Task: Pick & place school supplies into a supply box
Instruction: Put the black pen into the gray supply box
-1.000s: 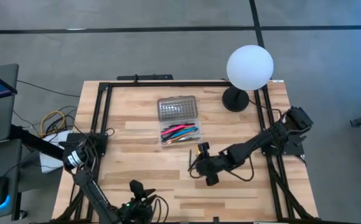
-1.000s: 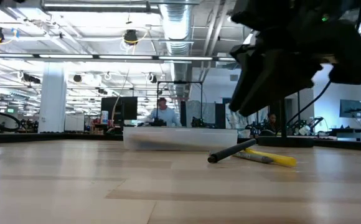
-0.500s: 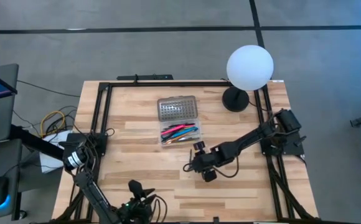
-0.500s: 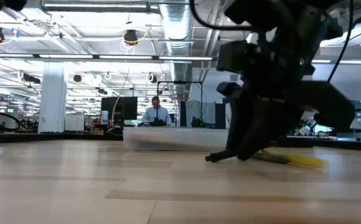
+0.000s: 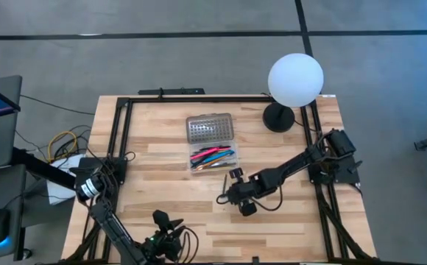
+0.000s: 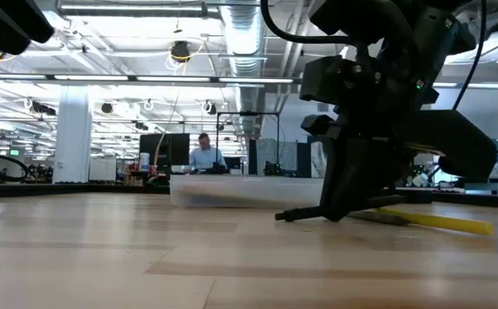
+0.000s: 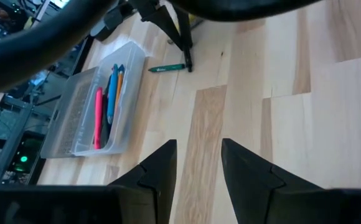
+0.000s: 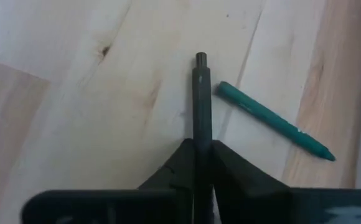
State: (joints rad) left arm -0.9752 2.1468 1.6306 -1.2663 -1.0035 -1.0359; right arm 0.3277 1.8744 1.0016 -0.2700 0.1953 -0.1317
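My right fingers [image 8: 202,163] are down on the desk [image 5: 154,199], just in front of the box [image 5: 212,147], and clenched on a dark pen [image 8: 200,102]. The pen's shaft runs straight out between the two tips, its capped end pointing away from my wrist; in the low view it lies nearly flat, its free end just above or at the wood.

A green pen [image 8: 272,121] lies on the desk just beside the dark pen, angled away from it; the two ends are close, and I cannot tell whether they touch. A yellow pencil [image 6: 438,221] lies flat on the desk behind my right fingers in the low view.

The box is open, its grey dotted lid [image 5: 210,126] folded back flat. The clear tray holds several pens, pink [image 7: 98,116], blue [image 7: 112,90] and others, lying lengthwise side by side.

My left fingers [image 7: 196,168] are parted and grasping nothing, hovering over bare wood at the near edge of the desk, well apart from the box and the pens.

A white globe lamp [image 5: 294,80] stands at the far right corner.
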